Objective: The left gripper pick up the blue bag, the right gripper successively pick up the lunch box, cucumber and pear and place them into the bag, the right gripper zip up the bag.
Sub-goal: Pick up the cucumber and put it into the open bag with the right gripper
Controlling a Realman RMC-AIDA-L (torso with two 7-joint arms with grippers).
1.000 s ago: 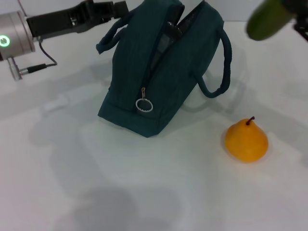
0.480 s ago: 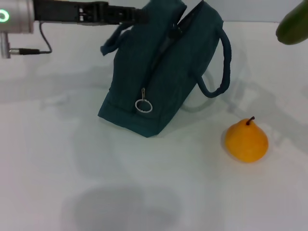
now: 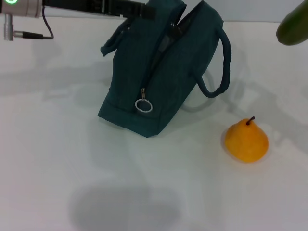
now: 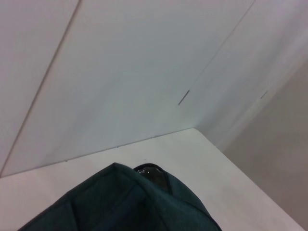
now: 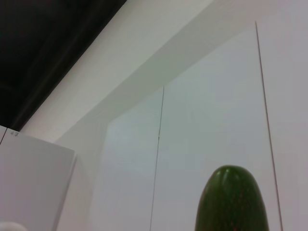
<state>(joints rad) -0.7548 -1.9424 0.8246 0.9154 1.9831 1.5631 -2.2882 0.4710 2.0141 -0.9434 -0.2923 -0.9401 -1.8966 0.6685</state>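
Since 1 s ago the left arm went up and back toward the upper edge of the head view, and the cucumber (image 3: 293, 26) moved from above the bag's right handle out to the right edge; bag and pear did not move.

The left gripper (image 3: 139, 9) reaches the top-left corner of the blue bag (image 3: 159, 72), prob. to keep the mouth open and the bag upright on the bench (image 3: 72, 168); whether its fingers are together, I cannot tell.

The right gripper itself is out of view. The cucumber hangs in the air, well right of the bag opening and higher, so prob. it is carried.

The pear (image 3: 246, 140) stands on the bench, near the bag's lower right side. The zipper pull (image 3: 144, 105) hangs low, so the zip is open.
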